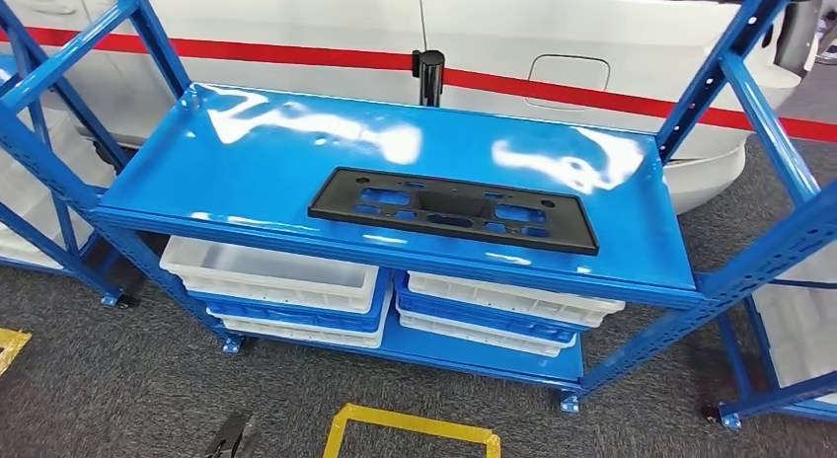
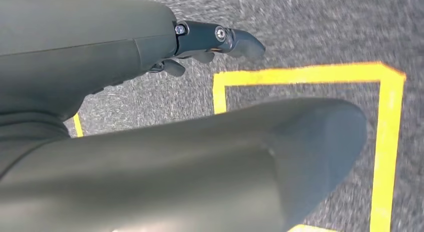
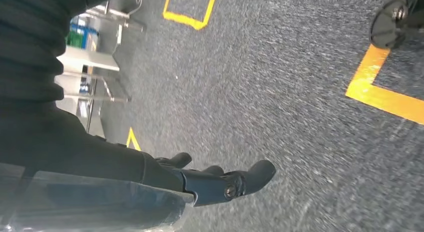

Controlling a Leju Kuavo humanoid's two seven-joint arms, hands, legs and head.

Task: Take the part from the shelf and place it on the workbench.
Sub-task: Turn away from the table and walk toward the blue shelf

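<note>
A flat black plastic part with several cut-outs lies on the top board of the blue shelf, near its front edge and right of centre. My left hand hangs over the grey floor with fingers stretched out and nothing in it; its dark fingertips peek in at the bottom of the head view, well below the shelf. My right hand also hangs above the carpet, fingers extended and empty.
White and blue bins are stacked on the lower shelf board. A white car stands behind the shelf, with a red barrier belt and a black post between. Yellow tape squares mark the grey floor. More blue racks flank both sides.
</note>
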